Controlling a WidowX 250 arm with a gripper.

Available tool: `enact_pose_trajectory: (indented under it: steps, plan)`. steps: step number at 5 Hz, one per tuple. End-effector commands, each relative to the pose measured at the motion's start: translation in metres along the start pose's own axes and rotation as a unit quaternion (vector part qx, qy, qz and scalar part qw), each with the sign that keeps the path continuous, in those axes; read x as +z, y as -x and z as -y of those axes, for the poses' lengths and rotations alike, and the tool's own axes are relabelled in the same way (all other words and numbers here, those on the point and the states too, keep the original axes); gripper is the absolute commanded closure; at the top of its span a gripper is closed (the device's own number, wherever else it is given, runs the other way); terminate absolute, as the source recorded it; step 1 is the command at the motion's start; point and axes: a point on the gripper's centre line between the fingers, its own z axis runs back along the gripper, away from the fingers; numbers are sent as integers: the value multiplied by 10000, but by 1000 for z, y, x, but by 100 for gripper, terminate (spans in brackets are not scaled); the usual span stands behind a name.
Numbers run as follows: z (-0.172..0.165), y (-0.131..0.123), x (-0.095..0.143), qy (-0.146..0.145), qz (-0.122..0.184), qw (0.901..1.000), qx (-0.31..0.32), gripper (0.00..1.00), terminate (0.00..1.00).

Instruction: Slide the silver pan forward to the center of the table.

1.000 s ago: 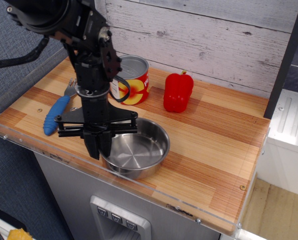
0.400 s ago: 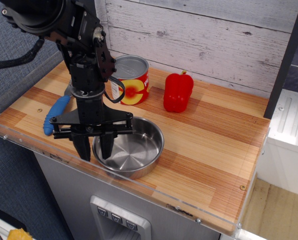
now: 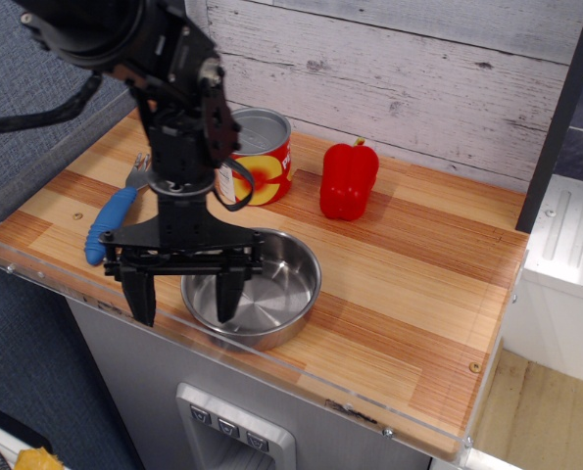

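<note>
The table [image 3: 409, 294] fills most of my view, a striped wooden top running from upper left to lower right, with a clear plastic edge along its near side. Behind it I see a whitewashed plank wall [image 3: 418, 78] across the top of the frame.

My arm [image 3: 178, 108] comes in from the upper left, black and bulky, reaching down over the left half of the table. Its gripper [image 3: 186, 294] hangs at lower left with the fingers spread wide. The left finger [image 3: 142, 299] sits outside the pan, over the table's near edge; the right finger [image 3: 228, 294] points down inside the pan. I cannot tell whether either touches metal.

The pan [image 3: 267, 294] is at the lower left centre of the frame, close to the table's near edge, shiny and empty.

Behind the pan, in the upper middle, stands a red and yellow can [image 3: 260, 157] with a silver top, partly hidden by my arm. Just right of it is a red pepper [image 3: 349, 181], upright.

At far left lies a blue-handled tool [image 3: 110, 225], near the gripper.
</note>
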Motion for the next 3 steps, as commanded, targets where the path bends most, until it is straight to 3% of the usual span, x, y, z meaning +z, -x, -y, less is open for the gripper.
enact_pose_trajectory:
  steps: [1,3]
  plan:
    - [33,-18,39,19,436,9989,-168,0,0]
    - [108,-4,68,99,821,9891,-1218,0,0]
